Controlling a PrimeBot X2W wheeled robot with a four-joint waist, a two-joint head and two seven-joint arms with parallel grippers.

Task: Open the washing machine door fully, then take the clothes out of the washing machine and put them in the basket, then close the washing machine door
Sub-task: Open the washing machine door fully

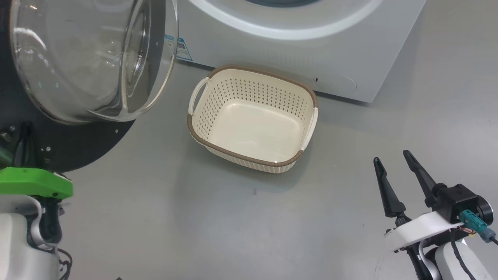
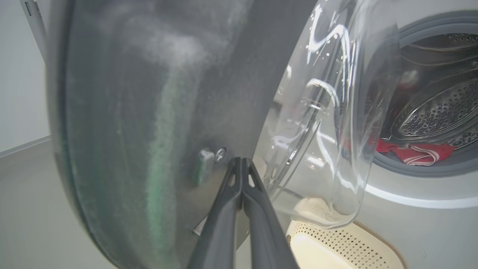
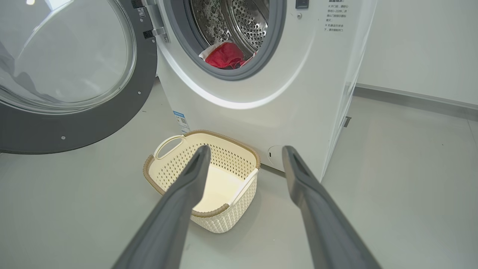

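Observation:
The washing machine door (image 1: 83,146) is swung open at the left, its glass bowl (image 1: 89,58) bulging toward me. In the left wrist view my left gripper (image 2: 241,161) is shut and empty, tips at the black inner face of the washing machine door (image 2: 209,93), beside the glass. Red clothes (image 3: 224,56) with white trim lie at the porthole's lower lip, and the same clothes (image 2: 414,153) sit inside the steel drum. The cream basket (image 1: 256,91) stands empty before the washing machine (image 1: 303,50). My right gripper (image 1: 391,156) hangs open, right of the basket.
My left arm's green bracket (image 1: 35,182) sits under the door's rim at the lower left. Grey floor (image 1: 202,217) spreads in front of the basket and to the washer's right. A white wall (image 3: 422,45) stands behind the washer.

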